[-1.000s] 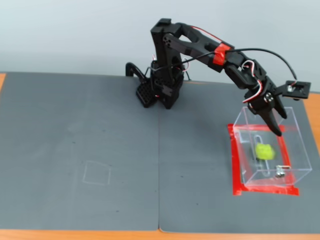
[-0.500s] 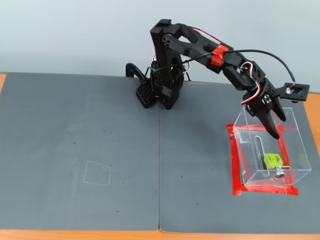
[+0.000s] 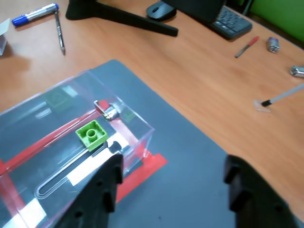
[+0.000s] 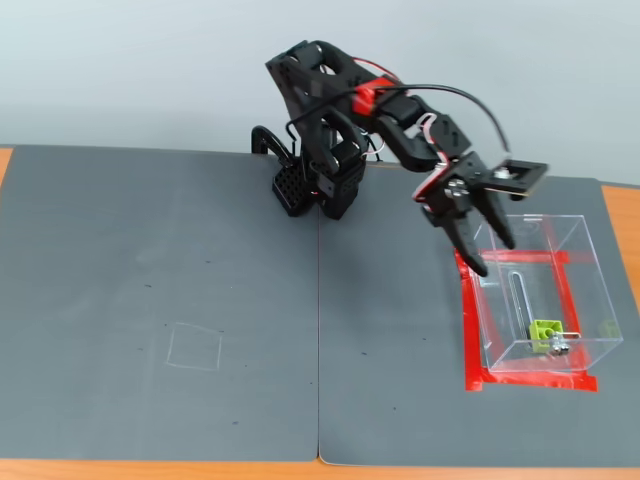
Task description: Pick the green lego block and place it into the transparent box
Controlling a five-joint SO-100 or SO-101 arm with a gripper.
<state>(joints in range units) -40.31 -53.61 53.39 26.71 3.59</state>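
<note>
Tool (image 3: 171,190) spread apart and empty, green lego block (image 3: 91,134) inside transparent box (image 3: 137,124), beyond its fingertips

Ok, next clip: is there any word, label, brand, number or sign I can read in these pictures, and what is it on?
None can be read.
Blue-capped white marker on the wooden desk: print too blurred to read.
Black keyboard: key legends too small.
Clear acrylic transparent box, small lime green lego block inside it, black two-finger gripper: no lettering visible.
Grey mat: only a faint drawn square, no text.
</note>
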